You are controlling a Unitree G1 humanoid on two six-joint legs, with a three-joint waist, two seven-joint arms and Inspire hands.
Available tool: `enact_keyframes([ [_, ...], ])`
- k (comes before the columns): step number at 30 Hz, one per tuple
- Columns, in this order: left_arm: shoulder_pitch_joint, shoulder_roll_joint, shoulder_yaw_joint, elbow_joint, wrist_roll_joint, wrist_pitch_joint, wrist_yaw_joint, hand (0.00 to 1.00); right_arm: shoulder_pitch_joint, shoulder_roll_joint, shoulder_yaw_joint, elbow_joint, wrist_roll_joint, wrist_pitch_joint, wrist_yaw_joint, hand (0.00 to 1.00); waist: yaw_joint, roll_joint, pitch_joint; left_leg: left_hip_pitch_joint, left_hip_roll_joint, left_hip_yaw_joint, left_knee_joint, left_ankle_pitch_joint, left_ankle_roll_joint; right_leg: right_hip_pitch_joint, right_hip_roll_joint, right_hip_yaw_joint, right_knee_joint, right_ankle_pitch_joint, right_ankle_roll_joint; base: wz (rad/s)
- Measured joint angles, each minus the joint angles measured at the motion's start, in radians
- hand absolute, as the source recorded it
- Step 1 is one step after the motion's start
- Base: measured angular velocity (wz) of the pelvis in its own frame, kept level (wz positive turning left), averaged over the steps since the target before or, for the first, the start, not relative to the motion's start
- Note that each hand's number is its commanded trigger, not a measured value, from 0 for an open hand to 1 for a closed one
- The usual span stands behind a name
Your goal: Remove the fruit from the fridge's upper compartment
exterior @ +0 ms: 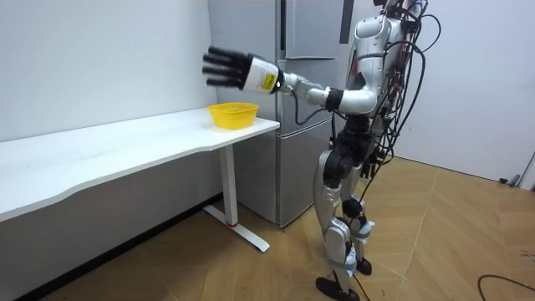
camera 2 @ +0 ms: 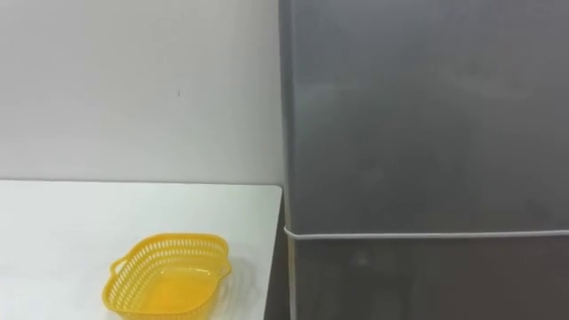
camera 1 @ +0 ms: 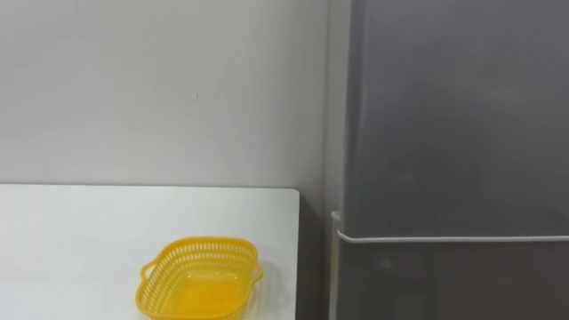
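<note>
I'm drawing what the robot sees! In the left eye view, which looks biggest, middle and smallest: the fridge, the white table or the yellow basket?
Largest to smallest, as they look there:
1. The grey fridge, biggest, though cut off by the picture's edges.
2. The white table, also cut off.
3. The yellow basket, clearly smallest.

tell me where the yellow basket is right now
In the eye views the yellow basket sits low and left of centre on the white table, near the table's right end, with the grey fridge standing just to its right.
</note>
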Motion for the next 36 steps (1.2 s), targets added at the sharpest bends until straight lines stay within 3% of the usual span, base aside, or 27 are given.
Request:
enact_keyframes([
  [4, -0.003, 0.012, -0.020, -0.128, -0.013, -0.001, -0.113, 0.00, -0.006, 0.003, 0.000, 0.018, -0.004, 0.003, 0.039, 0.00, -0.022, -0.004, 0.0049, 0.000, 0.001, -0.001, 0.000, 0.000, 0.000, 0.001, 0.000, -0.004, -0.001, 0.001, 0.000, 0.00],
  [11, -0.037, 0.019, -0.137, -0.189, -0.009, 0.008, -0.315, 0.00, -0.018, 0.002, 0.000, 0.031, -0.050, 0.005, 0.071, 0.00, -0.043, 0.005, 0.0068, -0.011, 0.002, 0.000, 0.000, 0.000, 0.000, 0.001, 0.003, -0.004, -0.016, 0.007, 0.002, 0.01],
  [16, -0.071, 0.020, -0.252, -0.187, -0.007, 0.066, -0.490, 0.00, -0.050, 0.001, 0.002, 0.027, -0.080, 0.014, 0.100, 0.00, -0.080, -0.002, 0.0115, -0.017, 0.001, 0.004, 0.003, 0.000, 0.000, -0.006, 0.001, -0.008, -0.014, 0.008, 0.002, 0.00],
  [21, -0.104, 0.020, -0.326, -0.187, -0.008, 0.114, -0.635, 0.00, -0.055, 0.001, 0.026, 0.018, -0.084, 0.017, 0.103, 0.00, -0.082, -0.002, 0.0103, -0.022, 0.004, 0.021, 0.001, 0.000, 0.000, -0.017, 0.003, 0.008, -0.012, 0.009, 0.000, -0.10],
  [27, -0.170, 0.021, -0.363, -0.187, -0.008, 0.162, -0.761, 0.00, -0.072, 0.000, 0.049, 0.020, -0.083, 0.025, 0.107, 0.00, -0.092, -0.003, 0.0102, -0.021, 0.005, 0.027, 0.000, 0.000, 0.000, -0.020, 0.005, 0.017, -0.013, 0.011, -0.002, -0.09],
  [30, -0.180, 0.021, -0.375, -0.187, -0.008, 0.166, -0.805, 0.00, -0.089, 0.000, 0.050, 0.029, -0.086, 0.026, 0.109, 0.00, -0.113, -0.003, 0.0099, -0.019, 0.005, 0.030, 0.000, 0.000, 0.000, -0.021, 0.006, 0.029, -0.014, 0.011, -0.002, -0.07],
  [36, -0.224, 0.032, -0.399, -0.187, -0.010, 0.213, -0.899, 0.00, -0.111, -0.001, 0.049, 0.033, -0.085, 0.042, 0.103, 0.00, -0.136, 0.003, 0.0060, -0.016, 0.006, 0.029, 0.000, 0.000, 0.000, -0.020, 0.008, 0.034, -0.015, 0.012, -0.003, -0.04],
])
